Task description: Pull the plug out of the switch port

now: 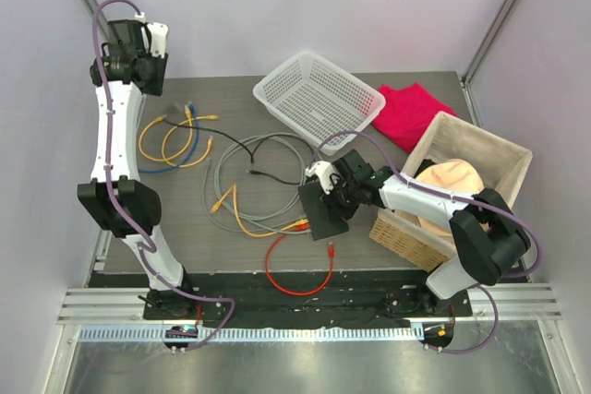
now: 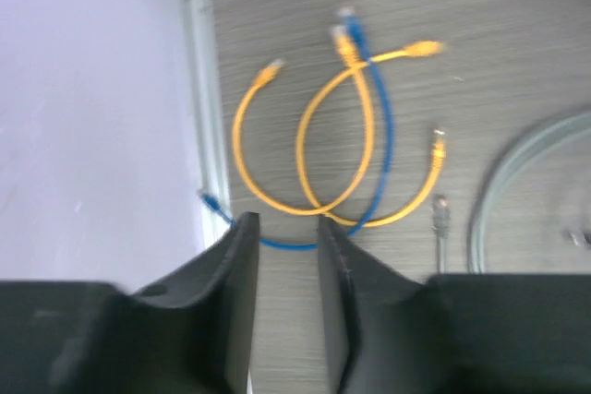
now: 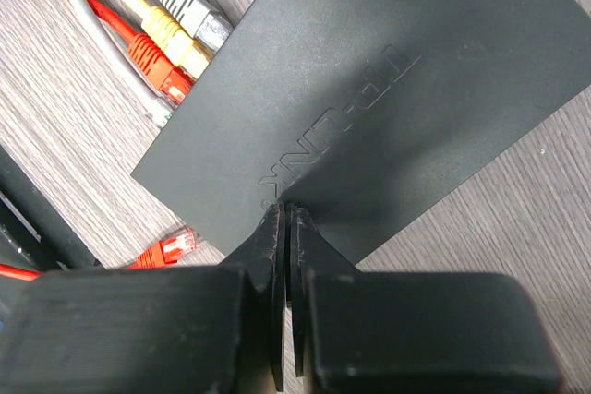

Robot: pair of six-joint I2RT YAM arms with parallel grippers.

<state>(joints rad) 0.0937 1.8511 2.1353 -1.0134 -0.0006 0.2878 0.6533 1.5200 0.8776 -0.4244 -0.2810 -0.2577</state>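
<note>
The switch (image 1: 323,216) (image 3: 388,80) lies on the surface (image 1: 185,228), four plugs (image 3: 175,43) seated along one edge. The right arm's (image 1: 406,193) jaws, pressed together, rest on its top, likely pinning it for the pull. The left arm's (image 1: 115,126) jaws hang spread, empty, above loose cables (image 2: 314,136).

Soft, even, bright light fills the overhead view, with only faint shadow under the white plastic mesh basket (image 1: 319,99). The left wrist view is blurred throughout, smearing the yellow looped cables (image 2: 314,136). The right wrist view is sharp: the flat matte-black rectangular box (image 3: 369,89) shows a pale sheen, with dark shadow at lower centre.
</note>
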